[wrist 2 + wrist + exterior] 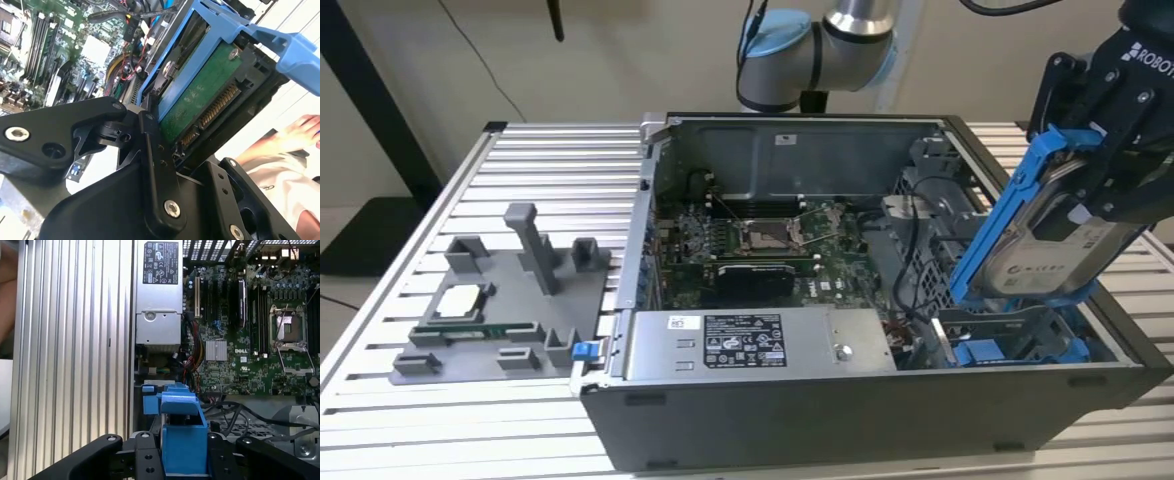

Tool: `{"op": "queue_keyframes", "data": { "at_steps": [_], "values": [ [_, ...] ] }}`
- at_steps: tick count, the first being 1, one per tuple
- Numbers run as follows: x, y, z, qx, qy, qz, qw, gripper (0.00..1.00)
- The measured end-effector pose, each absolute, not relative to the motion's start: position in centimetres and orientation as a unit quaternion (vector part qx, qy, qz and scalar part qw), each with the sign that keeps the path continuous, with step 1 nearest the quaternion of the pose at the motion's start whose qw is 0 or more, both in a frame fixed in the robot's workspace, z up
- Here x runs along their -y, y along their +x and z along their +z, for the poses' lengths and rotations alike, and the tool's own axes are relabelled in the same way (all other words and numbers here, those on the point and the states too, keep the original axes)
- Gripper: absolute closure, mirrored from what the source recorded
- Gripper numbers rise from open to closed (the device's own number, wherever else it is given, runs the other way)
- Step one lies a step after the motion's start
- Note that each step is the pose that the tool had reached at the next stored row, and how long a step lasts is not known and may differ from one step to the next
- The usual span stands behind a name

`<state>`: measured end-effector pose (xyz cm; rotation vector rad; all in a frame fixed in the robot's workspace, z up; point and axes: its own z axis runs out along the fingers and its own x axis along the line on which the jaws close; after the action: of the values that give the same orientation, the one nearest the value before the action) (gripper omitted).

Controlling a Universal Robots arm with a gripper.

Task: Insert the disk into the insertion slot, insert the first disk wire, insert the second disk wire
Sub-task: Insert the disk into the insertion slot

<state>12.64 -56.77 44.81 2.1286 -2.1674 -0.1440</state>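
Note:
My gripper (1091, 185) is shut on the disk (1051, 250), a silver-grey drive with a pale label in a bright blue carrier. The disk hangs tilted, its low end just above the insertion slot (1014, 340), a bay with blue tabs at the case's front corner on the exterior view's right. In the second wrist view the disk's green board underside (200, 102) sits between my black fingers (152, 150). The first wrist view has the blue carrier (182, 435) clamped in the gripper (182, 465). Dark cables (923, 215) lie beside the cage; which of them are the disk wires I cannot tell.
The open computer case holds a motherboard (767, 235) and a grey power supply (747, 340). A grey fixture (494, 300) with small parts stands on the slatted table at the exterior view's left. A person's hand (302, 131) rests near the case.

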Motion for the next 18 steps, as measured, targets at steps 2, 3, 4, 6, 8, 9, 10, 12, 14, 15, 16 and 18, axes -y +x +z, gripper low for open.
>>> {"op": "queue_keyframes", "data": {
  "at_steps": [2,3,4,6,8,9,10,12,14,15,16,18],
  "values": [
    [56.77,12.65,44.74,0.712,0.699,-0.047,0.05,1.0],
    [56.77,12.65,44.71,0.712,0.699,-0.047,0.05,1.0],
    [56.77,12.65,44.68,0.712,0.699,-0.047,0.05,1.0],
    [56.77,12.65,44.62,0.712,0.699,-0.047,0.05,1.0],
    [56.77,12.65,44.55,0.712,0.699,-0.047,0.05,1.0],
    [56.77,12.65,44.52,0.712,0.699,-0.047,0.05,1.0],
    [56.77,12.65,44.49,0.712,0.699,-0.047,0.05,1.0],
    [56.77,12.65,44.43,0.712,0.699,-0.047,0.05,1.0],
    [56.77,12.65,44.37,0.712,0.699,-0.047,0.05,1.0],
    [56.77,12.65,44.34,0.712,0.699,-0.047,0.05,1.0],
    [56.77,12.65,44.31,0.712,0.699,-0.047,0.05,1.0],
    [56.77,12.66,44.21,0.712,0.699,-0.047,0.05,1.0]
  ]
}}
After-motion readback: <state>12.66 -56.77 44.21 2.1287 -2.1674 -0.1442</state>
